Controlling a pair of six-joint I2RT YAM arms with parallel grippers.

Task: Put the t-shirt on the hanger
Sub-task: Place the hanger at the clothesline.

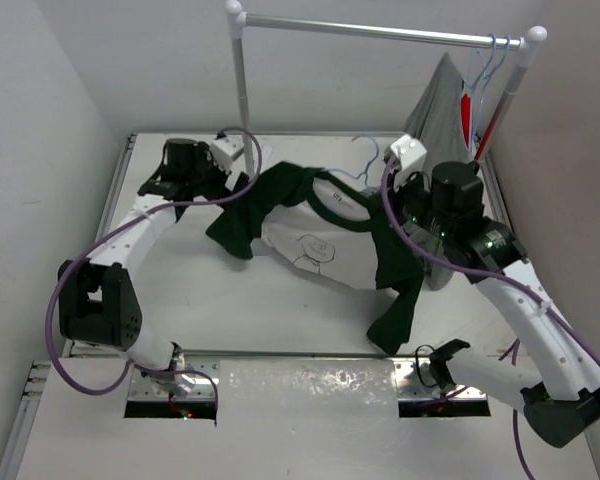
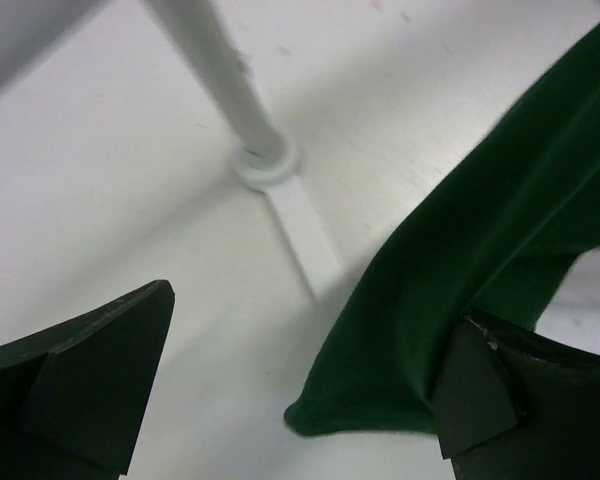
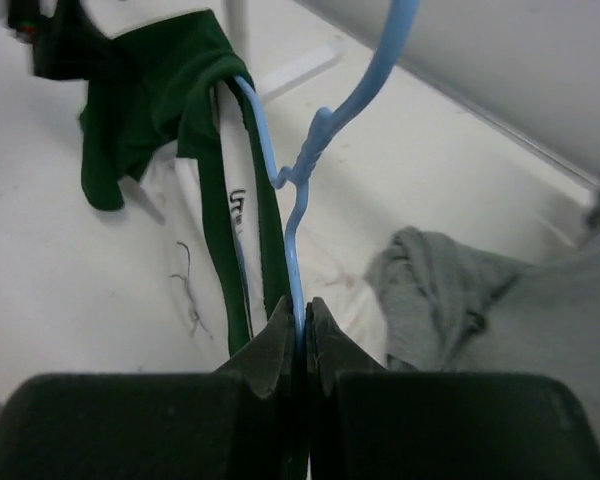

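The right claw [image 3: 302, 335] is clenching the thin wire of the hanger [image 3: 365, 85], jaws pressed together on it just below the neck, with the hook rising toward the back wall. From that grip one hanger arm is running up into the green collar of the t-shirt [image 3: 145, 100], so the neck is looking threaded on that side. The white body with its small printed graphic is sagging down onto the surface [image 1: 280, 310], and one dark sleeve is trailing toward the near edge.

The left claw [image 2: 315, 320] is standing released, jaws wide apart, holding nothing. The other green sleeve [image 2: 480, 250] is lying just against its right finger.

By my reading the job is sitting about halfway. The hanger is entering the collar, but neither shoulder is showing seated, and whether the second hanger arm is inside cannot be told. Spreading the shirt over both ends is what is left.

Room is getting tight at the back. The rack post [image 2: 215, 75] and its foot are standing just beside the left claw. The grey garment [image 3: 435, 290] is crowding the right claw's far side, under the rail [image 1: 380, 30] with its spare hangers [image 1: 490, 55]. Freer room is lying toward the middle of the surface.
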